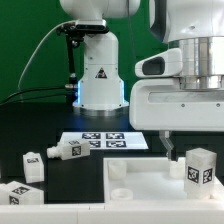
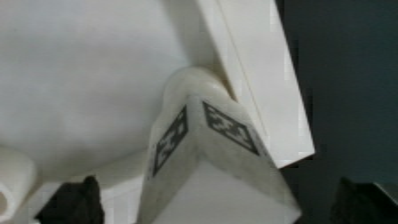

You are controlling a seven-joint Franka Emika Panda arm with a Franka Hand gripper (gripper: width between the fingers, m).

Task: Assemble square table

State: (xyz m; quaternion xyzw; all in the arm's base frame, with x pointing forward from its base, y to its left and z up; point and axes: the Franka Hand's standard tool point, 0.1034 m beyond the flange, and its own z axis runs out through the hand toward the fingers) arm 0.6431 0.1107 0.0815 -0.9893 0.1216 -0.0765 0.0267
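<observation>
On the square tabletop [image 1: 135, 192], by its rim, one leg [image 1: 200, 168] stands upright, with the gripper [image 1: 185, 150] open either side of it and not pinching. Three loose legs [image 1: 32, 165] wait at the exterior view's left (whether the first is seated, I cannot tell), so most of the work seems to remain.

The claw [image 1: 186, 148] hangs low over the near right corner of the square tabletop [image 1: 150, 190]; one dark finger [image 1: 168, 146] shows just beside an upright tagged leg [image 1: 200, 168] at the slab's corner; three loose legs [image 1: 35, 163] lie on the black worktop [image 1: 30, 135] toward the exterior view's left; the marker board [image 1: 105, 142] lies behind, before the arm's base [image 1: 100, 75].
</observation>
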